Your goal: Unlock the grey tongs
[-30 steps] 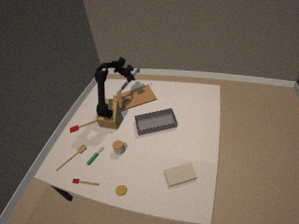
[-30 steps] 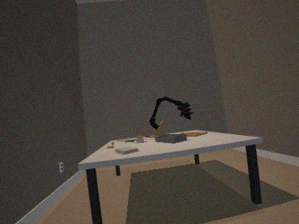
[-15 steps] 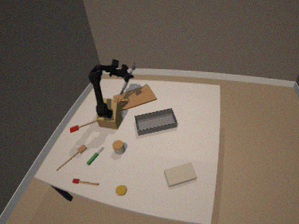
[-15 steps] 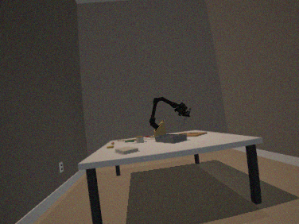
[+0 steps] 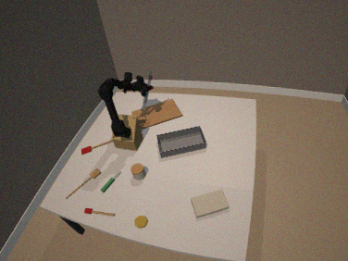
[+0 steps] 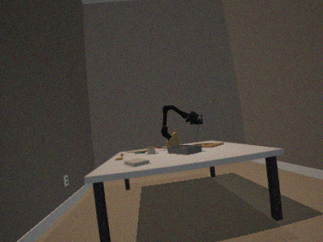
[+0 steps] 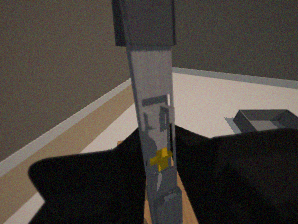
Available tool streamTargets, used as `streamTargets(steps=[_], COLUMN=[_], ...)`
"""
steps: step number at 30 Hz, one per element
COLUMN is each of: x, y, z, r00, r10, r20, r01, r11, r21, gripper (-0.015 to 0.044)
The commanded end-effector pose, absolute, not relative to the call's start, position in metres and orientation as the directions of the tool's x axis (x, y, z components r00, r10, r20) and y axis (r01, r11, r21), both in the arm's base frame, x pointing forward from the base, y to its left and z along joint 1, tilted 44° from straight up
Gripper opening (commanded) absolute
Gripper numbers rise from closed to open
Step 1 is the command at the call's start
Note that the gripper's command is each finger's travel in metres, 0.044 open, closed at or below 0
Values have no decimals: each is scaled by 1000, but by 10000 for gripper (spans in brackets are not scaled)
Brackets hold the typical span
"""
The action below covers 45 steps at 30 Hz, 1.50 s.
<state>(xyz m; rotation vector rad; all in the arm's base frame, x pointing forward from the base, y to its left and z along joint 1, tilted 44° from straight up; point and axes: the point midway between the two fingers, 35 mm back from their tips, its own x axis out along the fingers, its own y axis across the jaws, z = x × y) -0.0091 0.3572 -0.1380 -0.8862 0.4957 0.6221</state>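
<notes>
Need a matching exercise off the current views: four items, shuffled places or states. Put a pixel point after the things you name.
1. grey tongs (image 5: 146,98) (image 7: 152,75)
2. roasting tin (image 5: 181,142) (image 6: 185,149) (image 7: 267,121)
3. green-handled tool (image 5: 108,184)
4. wooden board (image 5: 167,111) (image 6: 212,145)

A. on the table, beside the cork-coloured-topped jar (image 5: 138,171) (image 6: 151,150)
B. held in the gripper (image 5: 143,86) (image 6: 198,118)
C. flat, with shadows across it
D. dark grey, open-topped

1-B, 2-D, 3-A, 4-C
</notes>
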Motion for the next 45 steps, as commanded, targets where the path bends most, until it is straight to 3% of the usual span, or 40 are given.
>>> streamTargets(steps=[1, 31, 45], x=[-10, -10, 0], y=[361, 361, 366], z=[-132, -132, -160], r00=[720, 720, 675], r10=[306, 304, 132], r20=[-622, -624, -726], r01=[-680, -680, -692], r11=[490, 489, 453], r21=[-546, -546, -562], gripper=[-150, -150, -150])
